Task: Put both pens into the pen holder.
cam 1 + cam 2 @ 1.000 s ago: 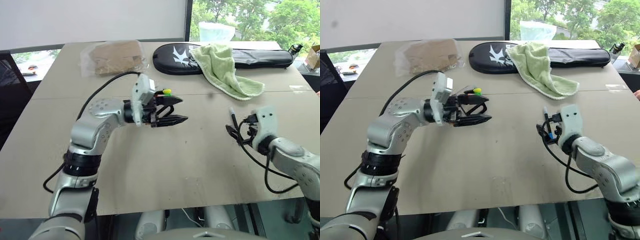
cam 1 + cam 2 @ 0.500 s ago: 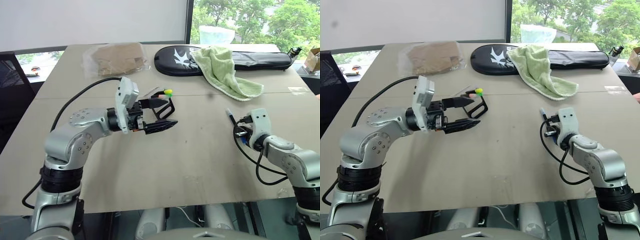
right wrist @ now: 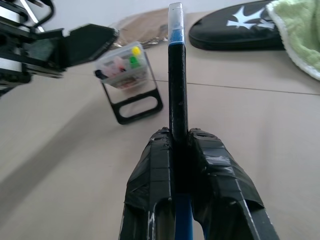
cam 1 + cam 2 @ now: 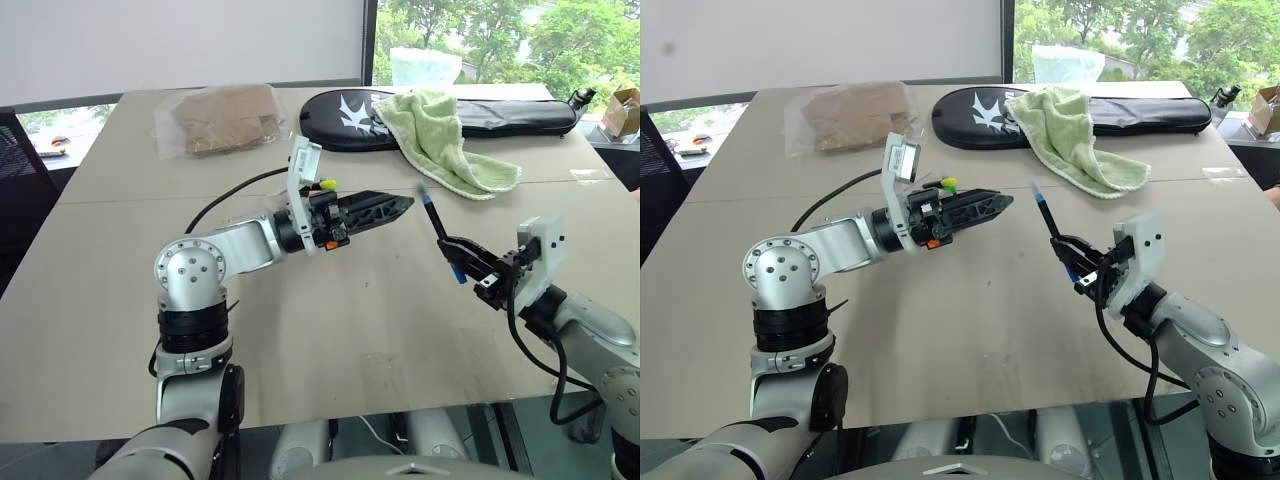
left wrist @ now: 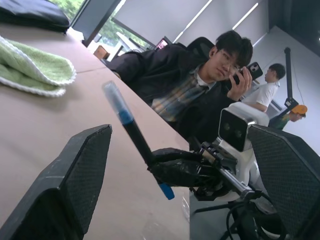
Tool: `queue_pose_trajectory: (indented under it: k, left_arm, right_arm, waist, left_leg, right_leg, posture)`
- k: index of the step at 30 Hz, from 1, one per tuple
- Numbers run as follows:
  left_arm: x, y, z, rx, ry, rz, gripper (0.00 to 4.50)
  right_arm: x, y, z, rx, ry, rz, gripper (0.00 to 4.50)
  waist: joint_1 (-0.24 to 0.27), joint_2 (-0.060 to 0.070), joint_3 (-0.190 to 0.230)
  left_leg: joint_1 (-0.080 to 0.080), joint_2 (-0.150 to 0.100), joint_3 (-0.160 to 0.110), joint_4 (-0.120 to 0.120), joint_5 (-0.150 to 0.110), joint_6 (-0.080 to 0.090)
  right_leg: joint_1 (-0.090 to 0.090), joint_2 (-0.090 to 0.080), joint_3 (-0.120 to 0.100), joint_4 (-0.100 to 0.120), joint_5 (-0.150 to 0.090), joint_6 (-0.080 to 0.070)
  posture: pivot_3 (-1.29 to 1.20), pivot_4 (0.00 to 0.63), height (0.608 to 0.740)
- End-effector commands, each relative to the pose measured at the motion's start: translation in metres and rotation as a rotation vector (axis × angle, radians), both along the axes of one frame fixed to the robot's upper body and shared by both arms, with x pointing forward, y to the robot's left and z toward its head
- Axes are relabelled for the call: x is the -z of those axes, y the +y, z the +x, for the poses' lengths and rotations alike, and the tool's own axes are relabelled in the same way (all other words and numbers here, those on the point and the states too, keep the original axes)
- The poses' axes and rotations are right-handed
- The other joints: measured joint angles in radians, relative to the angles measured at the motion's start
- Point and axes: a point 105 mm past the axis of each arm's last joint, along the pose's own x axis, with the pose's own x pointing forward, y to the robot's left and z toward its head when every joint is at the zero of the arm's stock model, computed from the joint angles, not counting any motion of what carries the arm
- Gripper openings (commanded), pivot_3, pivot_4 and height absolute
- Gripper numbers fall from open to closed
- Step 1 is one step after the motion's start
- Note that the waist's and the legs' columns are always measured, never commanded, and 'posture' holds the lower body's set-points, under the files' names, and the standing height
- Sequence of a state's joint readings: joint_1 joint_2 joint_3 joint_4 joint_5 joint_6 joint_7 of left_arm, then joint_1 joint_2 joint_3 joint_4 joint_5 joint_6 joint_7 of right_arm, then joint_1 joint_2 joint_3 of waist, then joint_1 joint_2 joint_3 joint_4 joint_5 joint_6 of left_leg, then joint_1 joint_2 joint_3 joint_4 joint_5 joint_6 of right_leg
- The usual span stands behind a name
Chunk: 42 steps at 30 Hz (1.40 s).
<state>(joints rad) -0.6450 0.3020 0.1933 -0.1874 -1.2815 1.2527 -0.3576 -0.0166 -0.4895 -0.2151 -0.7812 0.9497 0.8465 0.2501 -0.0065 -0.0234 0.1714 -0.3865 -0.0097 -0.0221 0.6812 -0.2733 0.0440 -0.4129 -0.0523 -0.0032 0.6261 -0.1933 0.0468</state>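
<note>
With the right gripper (image 3: 181,150) pinching the blue-ended pen (image 4: 440,228) low on its barrel, well right of the pen holder (image 3: 129,75), and left gripper (image 4: 385,207) fingers spread beside the holder, the long lever could pivot and miss the slot.

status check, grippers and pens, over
Right gripper shut on pen, lifted off table. Left gripper open, empty. Holder in open space.
</note>
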Motion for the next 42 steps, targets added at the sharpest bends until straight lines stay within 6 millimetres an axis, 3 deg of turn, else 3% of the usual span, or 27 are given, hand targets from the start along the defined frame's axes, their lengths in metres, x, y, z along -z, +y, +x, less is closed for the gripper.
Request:
queue_pose_trajectory:
  k: [1,5,6,7,9,15,17,22,25,27,34,42]
  left_arm:
    - [-0.009,-0.004,-0.001,0.036,-0.003,-0.027,4.5]
    - [-0.009,-0.009,-0.001,0.056,0.005,-0.024,4.5]
    - [-0.007,-0.011,-0.001,0.061,-0.002,-0.012,3.99]
    - [-0.006,-0.012,-0.003,0.069,-0.005,-0.005,3.8]
    - [-0.005,-0.014,-0.005,0.085,-0.001,-0.005,2.62]
    - [-0.002,-0.012,-0.007,0.095,-0.004,-0.003,0.06]
    - [-0.006,-0.007,-0.004,0.065,-0.034,-0.002,0.01]
    - [-0.032,0.024,0.002,-0.043,-0.325,0.119,0.0]
    - [-0.061,0.061,0.019,-0.164,-0.494,0.221,0.0]
    - [-0.067,0.073,0.027,-0.213,-0.569,0.3,0.0]
    - [-0.066,0.093,0.05,-0.307,-0.719,0.466,0.0]
    - [-0.051,0.094,0.059,-0.293,-0.808,0.593,0.0]
  right_arm:
    - [-0.017,0.014,-0.013,-0.068,-0.074,0.024,0.03]
    - [-0.021,0.026,-0.021,-0.129,-0.09,0.022,0.03]
    - [-0.023,0.029,-0.022,-0.142,-0.097,0.032,0.0]
    - [-0.025,0.031,-0.023,-0.154,-0.102,0.039,0.0]
    - [-0.027,0.036,-0.027,-0.185,-0.105,0.051,0.0]
    - [-0.032,0.044,-0.03,-0.215,-0.113,0.068,0.0]
    - [-0.032,0.047,-0.032,-0.253,-0.117,0.058,0.0]
    - [-0.032,0.039,-0.032,-0.253,-0.136,-0.044,2.26]
    - [-0.038,0.011,-0.015,-0.133,-0.188,-0.141,3.7]
    - [-0.039,-0.002,-0.005,-0.065,-0.207,-0.18,4.46]
    - [-0.031,0.004,-0.01,-0.158,-0.186,-0.187,4.46]
    - [-0.027,0.005,-0.012,-0.159,-0.195,-0.192,4.46]
  waist:
    - [0.0,0.0,0.0]
    - [0.001,0.0,0.0]
    - [0.001,0.0,0.0]
    - [0.001,0.0,0.0]
    - [0.001,0.0,0.0]
    - [0.001,0.0,0.0]
    - [0.001,0.0,0.0]
    - [-0.004,0.0,0.0]
    - [-0.001,0.0,0.002]
    - [0.001,0.0,0.002]
    - [0.014,0.0,0.002]
    - [0.019,0.0,0.002]
  left_leg:
    - [0.0,0.0,0.0,0.0,0.0,0.0]
    - [0.0,-0.001,0.0,0.0,0.0,0.0]
    - [0.0,-0.001,0.0,0.0,0.0,0.0]
    - [0.0,-0.001,0.0,0.0,0.0,0.0]
    - [0.0,-0.001,0.0,0.0,0.0,0.0]
    - [-0.001,-0.001,0.0,0.0,0.0,0.0]
    - [-0.001,-0.001,0.0,0.0,0.0,0.0]
    - [0.0,-0.001,0.001,-0.003,0.0,0.0]
    - [-0.001,-0.001,0.001,-0.005,0.0,0.0]
    - [-0.002,-0.002,0.001,-0.005,0.0,0.0]
    - [-0.002,-0.002,0.004,-0.008,0.0,0.0]
    - [-0.01,-0.002,0.003,-0.007,0.0,0.0]
  right_leg:
    - [0.0,0.0,0.0,0.0,-0.001,0.001]
    - [0.0,0.0,0.0,0.0,0.0,0.0]
    - [0.0,0.0,0.001,0.0,0.0,0.0]
    - [0.0,0.0,0.001,0.0,0.0,0.0]
    - [0.0,0.0,0.001,-0.001,0.0,0.0]
    - [-0.001,-0.001,0.001,-0.001,0.0,0.0]
    - [-0.001,-0.001,0.001,-0.001,0.0,0.0]
    - [-0.001,-0.001,0.001,-0.001,0.0,-0.001]
    - [-0.002,-0.001,0.001,-0.002,0.0,-0.001]
    - [-0.003,-0.001,0.001,-0.003,0.0,-0.001]
    - [-0.003,-0.003,0.002,-0.006,-0.001,0.001]
    - [-0.011,-0.003,0.002,-0.006,0.001,0.005]
  posture:
    - [0.0,0.15,0.74]
    - [0.0,0.15,0.74]
    - [0.0,0.15,0.74]
    - [0.0,0.15,0.74]
    - [0.0,0.15,0.74]
    - [0.0,0.15,0.74]
    - [0.0,0.15,0.74]
    - [0.0,0.15,0.74]
    - [0.0,0.15,0.74]
    - [0.0,0.15,0.74]
    - [0.0,0.15,0.74]
    - [0.0,0.15,0.74]
